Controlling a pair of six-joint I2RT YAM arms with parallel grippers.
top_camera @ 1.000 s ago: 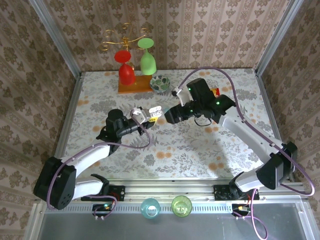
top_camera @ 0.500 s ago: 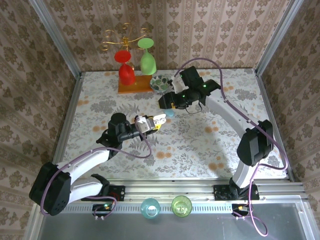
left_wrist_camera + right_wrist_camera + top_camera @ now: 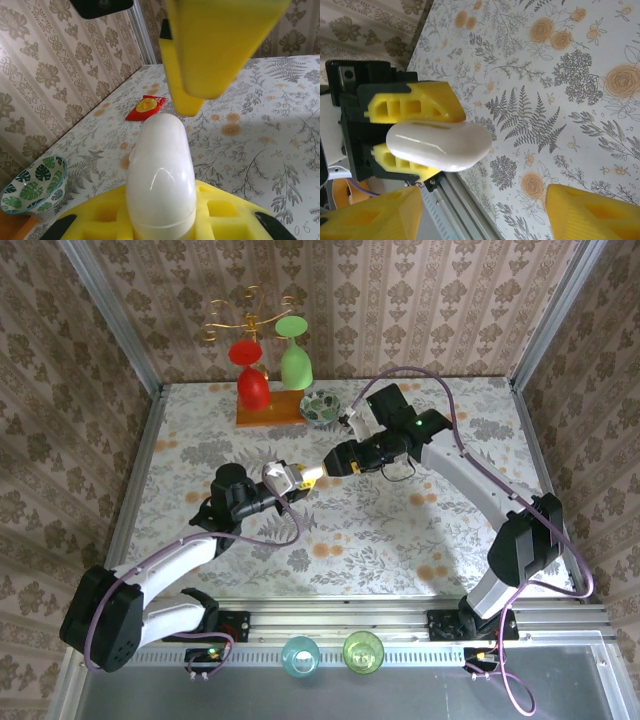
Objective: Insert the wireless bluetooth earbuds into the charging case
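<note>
My left gripper is shut on the charging case, a white glossy pebble with its lid closed, held above the table. The case sticks out from between the left gripper's yellow fingers. My right gripper is open right in front of the case, tip to tip with the left one. Its yellow fingers stand wide apart with nothing between them, and one of these fingers hangs just above the case's tip. The wireless bluetooth earbuds are out of view.
A leaf-patterned bowl sits at the back beside a wooden stand with a red and a green glass. A red packet lies on the flowered tablecloth. Two cups stand at the near rail.
My right gripper pulled back toward the bowl, then swung forward again to the case's tip. The left gripper shifted a little with the case still in it.
</note>
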